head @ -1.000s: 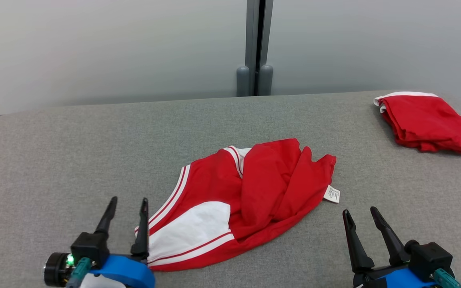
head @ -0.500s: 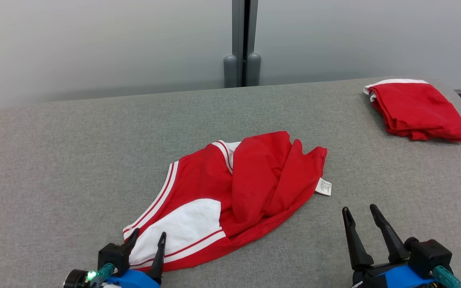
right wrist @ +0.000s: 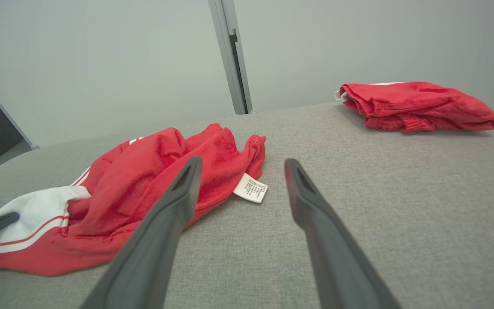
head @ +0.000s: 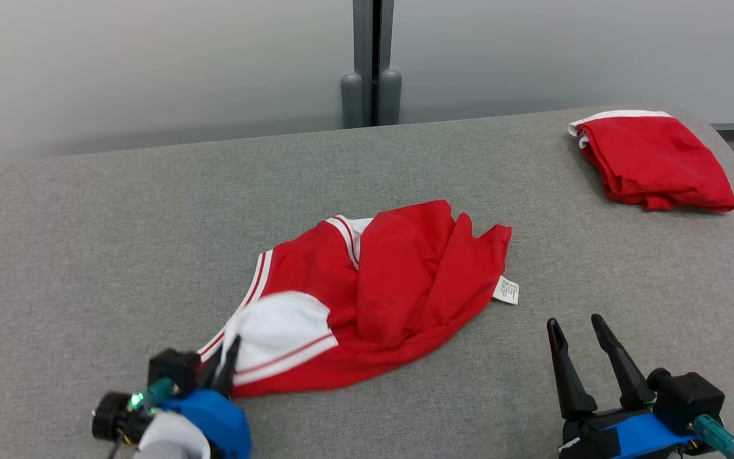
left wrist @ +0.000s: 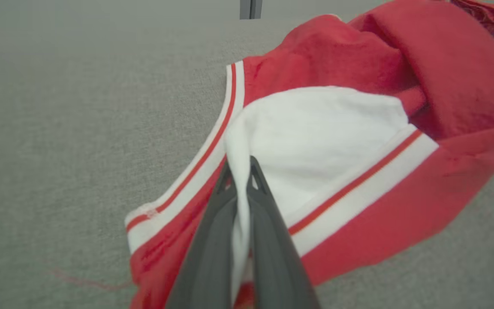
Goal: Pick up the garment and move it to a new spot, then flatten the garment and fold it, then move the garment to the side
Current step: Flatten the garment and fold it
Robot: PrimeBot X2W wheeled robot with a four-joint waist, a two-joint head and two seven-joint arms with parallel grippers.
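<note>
Two red things lie on the grey padded surface (head: pixel 118 242): the garment (head: pixel 392 287), crumpled, and a folded red cloth (head: pixel 654 162).

Head view: the left gripper (head: pixel 225 357) has its fingers together, pinched on the garment's white corner. The rest of the garment spreads away from those fingertips, ahead and to their right. The cloth is bunched up at the pinch (white panel, red stripes). The right gripper (head: pixel 575 320) has its fingers apart with nothing between them. The garment's edge lies ahead and left of its tips, not touching. A small white label (head: pixel 506 290) on that edge is the bit nearest them. The folded red cloth sits well beyond the right fingers, ahead and slightly right, well apart from the garment. A grey post (head: pixel 370 64) stands on the wall behind.

Left wrist view: both fingers are clamped on a ridge of white fabric that runs up between them and past the tips. The striped hem is just left of the fingers; the white panel and red body are to the right and beyond.

Right wrist view: the fingers are wide apart and empty, over the grey surface. The garment lies ahead-left of the left finger, and the label shows in the gap between the tips, further off. The folded cloth is far ahead-right. One dark fingertip of the left gripper shows at the far left, against the white corner.
</note>
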